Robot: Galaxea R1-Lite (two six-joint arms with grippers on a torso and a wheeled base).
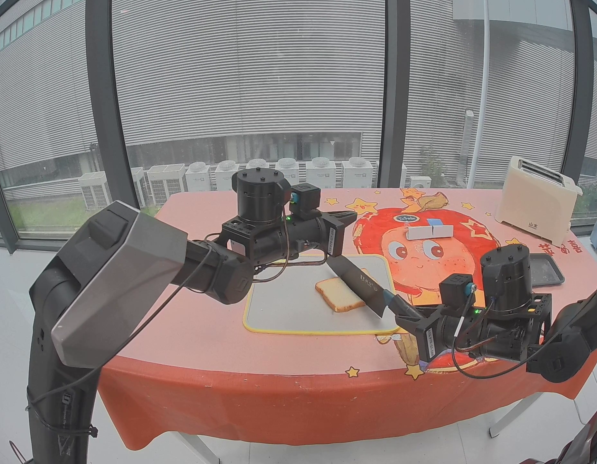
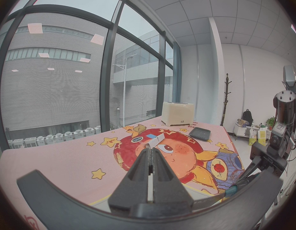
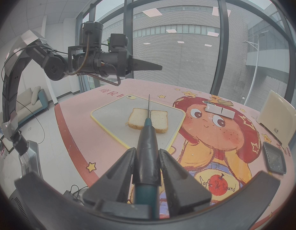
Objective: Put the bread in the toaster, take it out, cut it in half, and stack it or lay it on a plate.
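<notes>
Cutting step, by the look of it (judged only from how things lie). Pinched tight in the right hand (image 3: 147,152): long dark-bladed knife (image 1: 360,283) w/ black, teal-ended handle, blade edge-down across the pale, brown-crusted square bread slice (image 1: 334,295), approx. over its middle. Cannot tell whether touching. Bread slice flat on the grey, yellow-rimmed rectangular cutting board (image 1: 279,307), nr its centre. Above the board's far edge, apart from the bread: left hand (image 1: 339,230), fingers pressed together, holding nothing.

To do it well: keep blade square to the slice & centred, as lined up in the right wrist view. Press straight down, then draw back gently w/o dragging the soft slice over the board. Maybe lower the left hand to steady one side, well away from the edge. Watch for tearing or uneven halves.

Over the tabletop (image 1: 202,349): salmon-pink cloth w/ big cartoon face & stars. At far right corner: cream boxy toaster (image 1: 537,198). Just beside it: small dark rectangular tray (image 1: 544,269), likely the plate. Btw board & toaster: small white block (image 1: 429,231) w/ blue patch. Behind: tall curved windows, striped grey building outside.
</notes>
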